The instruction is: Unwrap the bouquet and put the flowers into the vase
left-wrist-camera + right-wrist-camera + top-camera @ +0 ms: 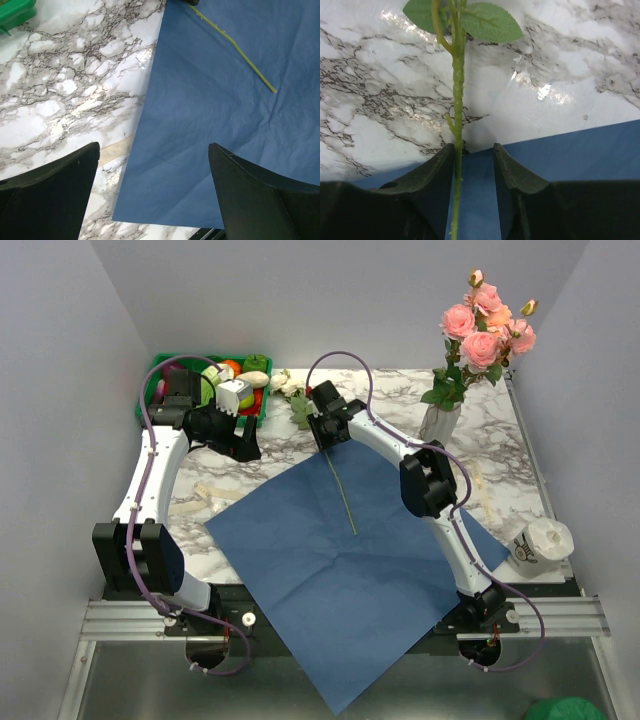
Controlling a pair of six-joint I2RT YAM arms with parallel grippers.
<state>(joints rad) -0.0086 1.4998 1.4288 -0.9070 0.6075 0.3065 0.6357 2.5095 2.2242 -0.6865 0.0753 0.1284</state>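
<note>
My right tool [474, 152] sits at the far edge of the blue paper [330, 570], half clenched around the loose stem [457, 90] just below its leaf [490, 22]. The stem touches one finger and a gap shows at the other, so I do not grasp it yet. To do this well, I close until both pads pinch the stem squarely. Then I lift straight up, so the long tail clears the paper without dragging it. The vase [438, 425] stands far right on the worktop [505, 440], already holding pink roses [485, 325], so the stem should go in upright, threaded past those blooms. My left tool [154, 147] hangs released over the paper's left edge, free to pin the sheet.
</note>
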